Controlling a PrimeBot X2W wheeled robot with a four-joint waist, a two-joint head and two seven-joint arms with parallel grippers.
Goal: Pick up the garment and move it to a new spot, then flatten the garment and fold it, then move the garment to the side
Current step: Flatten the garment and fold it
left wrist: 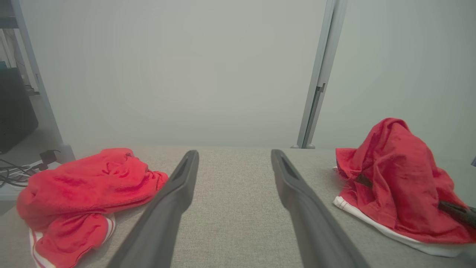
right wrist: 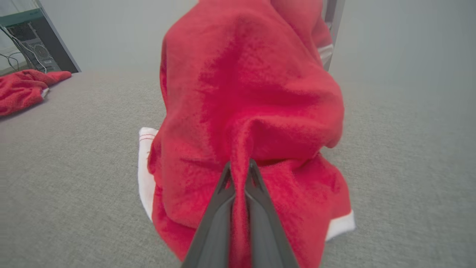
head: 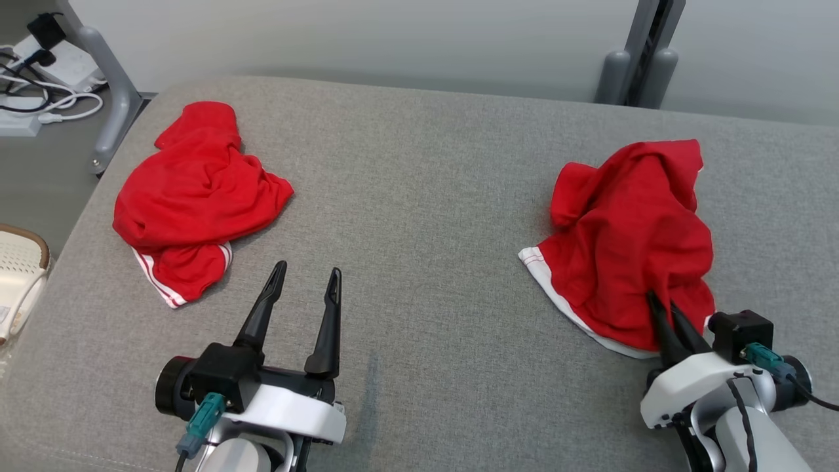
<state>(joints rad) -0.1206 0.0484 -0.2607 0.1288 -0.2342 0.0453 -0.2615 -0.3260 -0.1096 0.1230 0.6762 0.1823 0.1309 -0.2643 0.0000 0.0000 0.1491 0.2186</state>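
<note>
Right end effector (head: 661, 301), jaws closed to a narrow slit, pinches a raised fold at the near edge of the red garment (head: 629, 242). The garment lies at the right of the grey woven tabletop (head: 426, 216) and extends from the grip toward the far side, its long axis running near to far. It is a soft, fleecy knit, heaped into a peaked mound, with a white hem band (head: 557, 288) along the near-left edge. The left end effector (head: 308, 269) hovers spread wide and empty, well apart to the left. A second red garment (head: 196, 190) lies crumpled at far left.
</note>
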